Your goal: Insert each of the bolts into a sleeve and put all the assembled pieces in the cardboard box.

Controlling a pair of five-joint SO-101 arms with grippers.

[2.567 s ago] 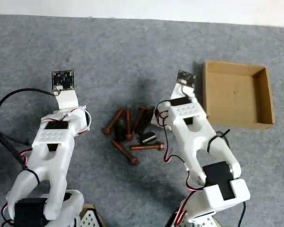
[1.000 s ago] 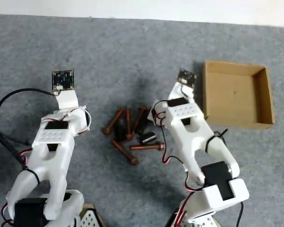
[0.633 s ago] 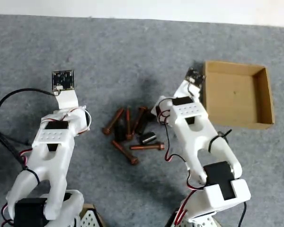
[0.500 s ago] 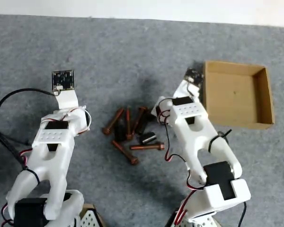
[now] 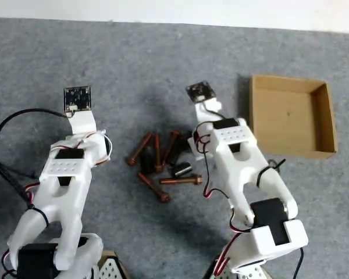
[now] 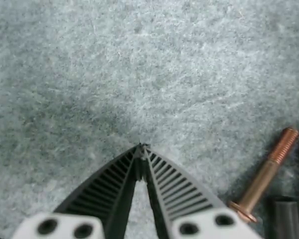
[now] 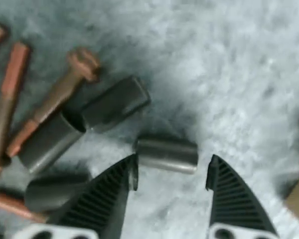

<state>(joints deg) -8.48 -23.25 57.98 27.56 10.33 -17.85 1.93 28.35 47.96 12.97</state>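
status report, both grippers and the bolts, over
Left gripper shut, over bare mat beside a bolt. Right gripper open astride a loose sleeve. Other sleeves and bolts crowd close. No pieces in cardboard box yet.

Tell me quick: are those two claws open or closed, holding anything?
Left gripper: closed, holding nothing.
Right gripper: open, straddling a short dark metal sleeve, not gripping it.

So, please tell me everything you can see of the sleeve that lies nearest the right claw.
The sleeve is a short dark grey tube, metal by its look; no bolt sticks out of it. It lies on its side on the grey table, crosswise just ahead of the open right claw, apart from the other sleeves. Whether a fingertip touches it, I cannot tell.
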